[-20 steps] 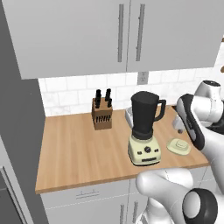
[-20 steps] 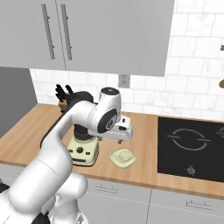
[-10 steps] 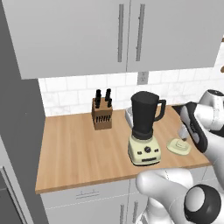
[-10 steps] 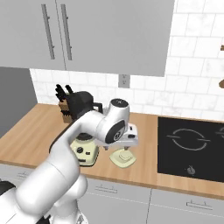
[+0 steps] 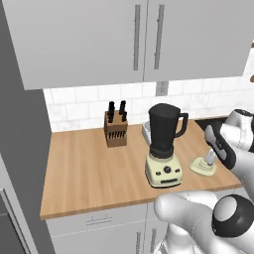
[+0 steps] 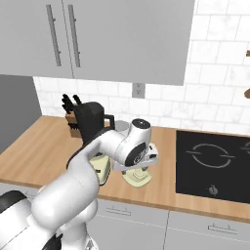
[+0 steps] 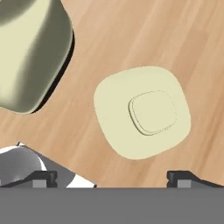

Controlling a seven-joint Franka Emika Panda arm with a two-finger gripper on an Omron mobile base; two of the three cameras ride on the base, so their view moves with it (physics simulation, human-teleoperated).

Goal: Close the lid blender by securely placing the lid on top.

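The lid (image 7: 144, 111), a pale cream disc with a raised centre knob, lies flat on the wooden counter (image 5: 84, 168) to the right of the blender (image 5: 163, 144). The blender's dark jar stands uncovered on its cream base (image 7: 30, 52). My gripper (image 7: 113, 178) hangs open just above the lid, and nothing is between its fingertips (image 7: 43, 177). From the left base view the gripper (image 5: 209, 159) points down at the lid (image 5: 202, 167). From the right base view my hand covers part of the lid (image 6: 137, 180), beside the blender (image 6: 93, 124).
A wooden knife block (image 5: 115, 130) stands at the back of the counter, left of the blender. A black cooktop (image 6: 215, 163) lies right of the lid. Upper cabinets (image 5: 144, 34) hang over the counter, and the counter's front edge runs close to the lid.
My hand has swung down and to the right from beside the blender, stopping just over the lid. The jaws stayed open, and the lid and blender have not moved.
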